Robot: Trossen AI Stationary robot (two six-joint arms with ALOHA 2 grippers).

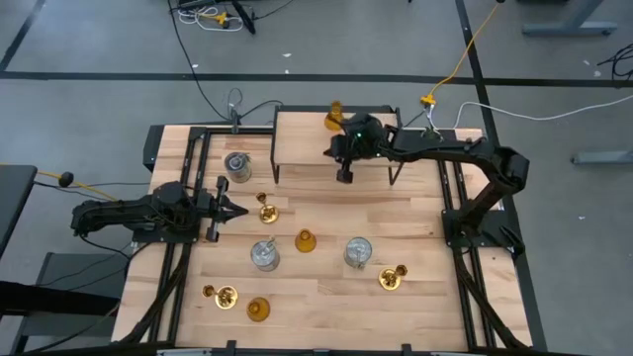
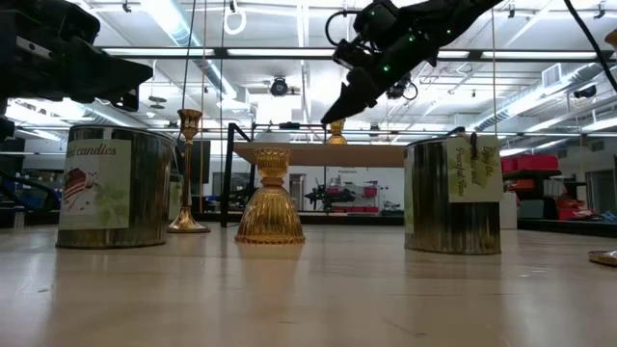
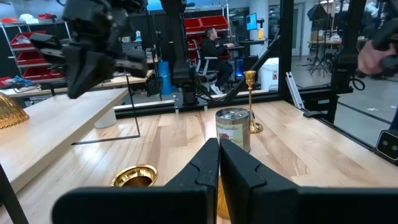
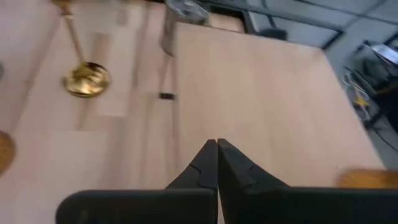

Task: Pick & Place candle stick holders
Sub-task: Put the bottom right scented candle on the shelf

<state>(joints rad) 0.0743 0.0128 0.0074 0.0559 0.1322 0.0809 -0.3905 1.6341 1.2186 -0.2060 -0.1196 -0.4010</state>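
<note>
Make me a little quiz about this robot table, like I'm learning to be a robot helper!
1. True or false: the left gripper and the right gripper are both shut and hold nothing.
2. What colour is the holder on the raised shelf?
3. What stands nearest the left gripper's tips? A) a brass holder B) a silvery cylinder C) an amber bell

Key: 1 true; 2 amber-orange; 3 A.
</note>
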